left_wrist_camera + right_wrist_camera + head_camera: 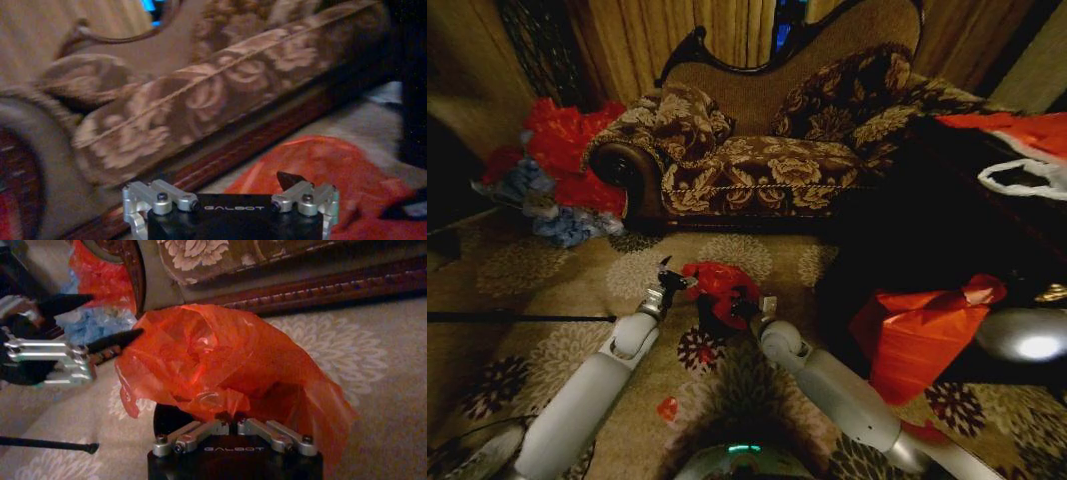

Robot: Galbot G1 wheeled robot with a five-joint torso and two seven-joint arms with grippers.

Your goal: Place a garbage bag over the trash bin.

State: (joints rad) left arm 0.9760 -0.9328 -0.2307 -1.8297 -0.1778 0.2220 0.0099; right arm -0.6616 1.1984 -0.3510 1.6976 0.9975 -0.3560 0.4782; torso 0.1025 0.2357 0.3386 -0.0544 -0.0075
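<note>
Pinching the flimsy, slippery bag (220, 360) in your clenched right gripper (230, 419), you are reaching its rim with your left gripper (100, 322), jaws parted, over the bin (170, 422).

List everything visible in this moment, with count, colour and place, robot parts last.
garbage bag: one, red, draped over the trash bin on the carpet in front of the sofa
trash bin: one, black, under the bag, mostly covered
sofa: one, brown floral, behind the bin
heap of bags: one, red and blue, on the floor by the sofa's left end
orange-red bundle: one, on the floor to the right
carpet: one, beige floral, underfoot
left gripper: one, silver with black fingers, open beside the bag's left edge
right gripper: one, silver, shut on the garbage bag at the bin's rim
</note>
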